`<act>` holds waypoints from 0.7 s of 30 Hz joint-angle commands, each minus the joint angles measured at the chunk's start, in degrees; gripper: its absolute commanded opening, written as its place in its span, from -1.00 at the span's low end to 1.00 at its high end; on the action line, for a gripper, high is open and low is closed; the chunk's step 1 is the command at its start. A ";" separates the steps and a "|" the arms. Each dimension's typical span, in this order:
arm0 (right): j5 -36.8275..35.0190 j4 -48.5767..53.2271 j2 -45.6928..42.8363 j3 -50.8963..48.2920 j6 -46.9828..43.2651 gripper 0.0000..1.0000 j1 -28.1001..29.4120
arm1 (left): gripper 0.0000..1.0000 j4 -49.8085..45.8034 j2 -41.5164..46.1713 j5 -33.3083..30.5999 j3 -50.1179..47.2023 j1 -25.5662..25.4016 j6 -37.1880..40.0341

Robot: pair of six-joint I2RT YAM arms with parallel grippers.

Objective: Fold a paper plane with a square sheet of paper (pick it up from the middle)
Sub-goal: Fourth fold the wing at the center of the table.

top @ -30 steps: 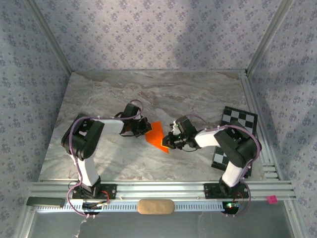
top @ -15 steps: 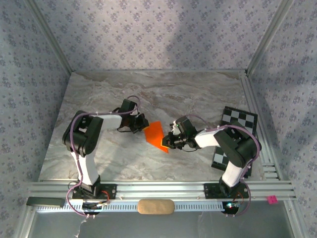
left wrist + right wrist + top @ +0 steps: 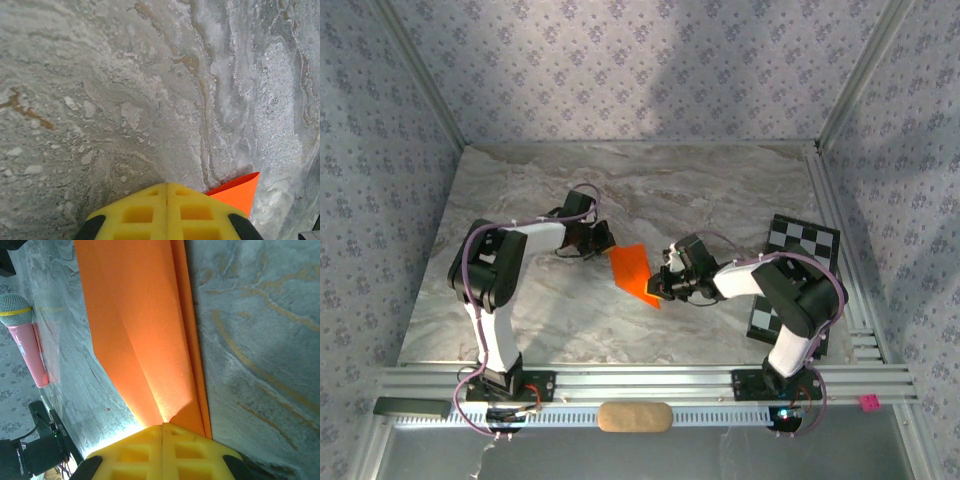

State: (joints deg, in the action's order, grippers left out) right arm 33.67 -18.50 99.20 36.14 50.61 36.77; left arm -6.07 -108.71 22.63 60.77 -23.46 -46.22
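You see a bright orange folded paper sheet [image 3: 632, 275] on a table [image 3: 740, 190] of grey marble veined with tan, and pale lilac wallpaper [image 3: 620, 70] with a small flower print. The checkerboard card [image 3: 802, 240] is black and white, and the pink stick [image 3: 30, 357] has a grey mesh head ringed in yellow. The left gripper [image 3: 167, 186] and right gripper [image 3: 162, 427] each show 2 yellow pads moulded with square recesses.

Top view overhead, far; wrist views close, sharing orange paper [image 3: 145, 330]
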 commanded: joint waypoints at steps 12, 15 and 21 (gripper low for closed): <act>-2.95 10.53 0.53 -0.19 -1.75 -1.00 0.40 | -0.85 -5.21 12.93 -7.08 -3.36 -3.96 -0.10; -3.00 11.87 0.04 1.29 -2.95 -1.00 0.45 | -0.84 -4.20 14.05 -5.88 -4.00 -7.09 -0.49; -3.51 13.51 -0.48 2.18 -3.81 -1.00 0.30 | -0.84 -0.45 9.56 -1.22 -3.95 -10.88 -1.77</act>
State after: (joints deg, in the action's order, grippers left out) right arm 33.21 -12.32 98.72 38.79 48.45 36.88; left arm -8.12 -96.51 18.87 57.56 -33.93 -46.98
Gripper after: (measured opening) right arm 0.051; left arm 0.083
